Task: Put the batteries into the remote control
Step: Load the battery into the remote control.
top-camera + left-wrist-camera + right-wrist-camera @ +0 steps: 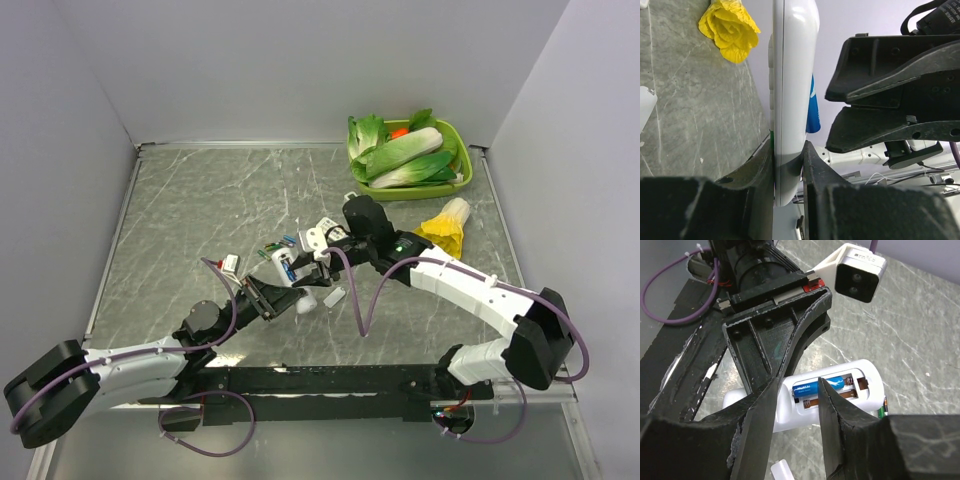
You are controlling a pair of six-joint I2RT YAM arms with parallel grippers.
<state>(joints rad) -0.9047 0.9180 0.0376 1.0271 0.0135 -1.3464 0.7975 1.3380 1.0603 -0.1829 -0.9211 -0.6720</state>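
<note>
Right wrist view shows a small blue-wrapped cylindrical battery [807, 388] lying in the open back of the slim white plastic remote control [867, 372], which the closed left gripper [787, 165] clamps, so the half-open, empty right gripper [797, 400] should gently nudge it flat.

A grey marbled table [200, 200] boxed in by plain pale walls.

The tabletop is dark grey stone-patterned with thin white veins running across it, and it has a slight sheen. A narrow metal strip [240, 144] edges it along the far side and down both flanks. A back wall [300, 60], a left wall [50, 150] and a right wall [580, 130] rise straight from that edging, all smooth, unmarked and whitish with a faint lilac cast. The light is soft and even, leaving only weak shadows on the surface.
</note>
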